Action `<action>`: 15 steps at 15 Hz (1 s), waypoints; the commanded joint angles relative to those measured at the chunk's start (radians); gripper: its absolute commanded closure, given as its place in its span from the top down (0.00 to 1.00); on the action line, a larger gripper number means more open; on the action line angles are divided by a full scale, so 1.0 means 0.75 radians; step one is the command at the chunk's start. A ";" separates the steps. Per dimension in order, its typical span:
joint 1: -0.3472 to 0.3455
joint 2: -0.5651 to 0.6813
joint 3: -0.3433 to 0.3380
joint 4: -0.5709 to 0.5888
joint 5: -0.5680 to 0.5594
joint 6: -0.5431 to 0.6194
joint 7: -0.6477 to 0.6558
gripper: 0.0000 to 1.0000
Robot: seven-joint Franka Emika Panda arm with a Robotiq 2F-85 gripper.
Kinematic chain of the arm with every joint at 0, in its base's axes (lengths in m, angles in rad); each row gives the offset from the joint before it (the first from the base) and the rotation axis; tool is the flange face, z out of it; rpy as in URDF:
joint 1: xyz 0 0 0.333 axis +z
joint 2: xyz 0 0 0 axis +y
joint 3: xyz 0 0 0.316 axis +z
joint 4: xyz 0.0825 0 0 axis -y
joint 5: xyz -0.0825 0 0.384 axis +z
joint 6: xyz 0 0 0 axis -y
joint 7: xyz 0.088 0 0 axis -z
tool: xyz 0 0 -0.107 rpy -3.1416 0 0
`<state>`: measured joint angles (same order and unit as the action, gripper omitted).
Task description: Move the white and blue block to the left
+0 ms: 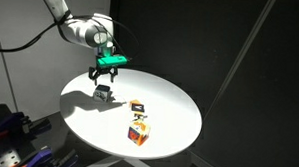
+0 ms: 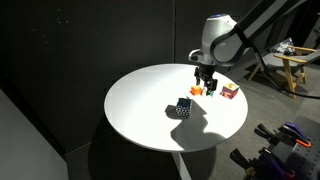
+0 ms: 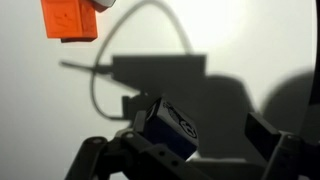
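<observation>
The white and blue block (image 1: pixel 103 92) sits on the round white table (image 1: pixel 173 114) in the gripper's shadow, so it looks dark. It also shows in an exterior view (image 2: pixel 183 109). My gripper (image 1: pixel 103 78) hangs a little above the block with its fingers spread; it also shows in an exterior view (image 2: pixel 204 85). In the wrist view the block (image 3: pixel 170 125) lies between the fingers of the gripper (image 3: pixel 205 135), close by one finger and with a clear gap to the other. Nothing is gripped.
An orange-and-white cube (image 1: pixel 137 107) and a red-and-blue cube (image 1: pixel 140 132) stand on the table nearer its edge; both show in an exterior view, orange (image 2: pixel 197 91) and red (image 2: pixel 229 91). The orange cube (image 3: pixel 68 18) is at the wrist view's top left.
</observation>
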<state>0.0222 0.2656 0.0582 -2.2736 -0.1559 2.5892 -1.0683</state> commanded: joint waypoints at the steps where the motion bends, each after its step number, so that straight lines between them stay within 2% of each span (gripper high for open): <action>1: 0.007 -0.098 -0.015 -0.064 -0.016 -0.057 0.243 1.00; 6: -0.005 -0.181 -0.007 -0.108 0.004 -0.131 0.457 1.00; 11: -0.014 -0.277 -0.004 -0.140 0.088 -0.234 0.601 1.00; 15: -0.011 -0.355 -0.012 -0.179 0.161 -0.238 0.700 1.00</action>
<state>0.0167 0.0699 0.0523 -2.3665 -0.0679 2.4216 -0.6018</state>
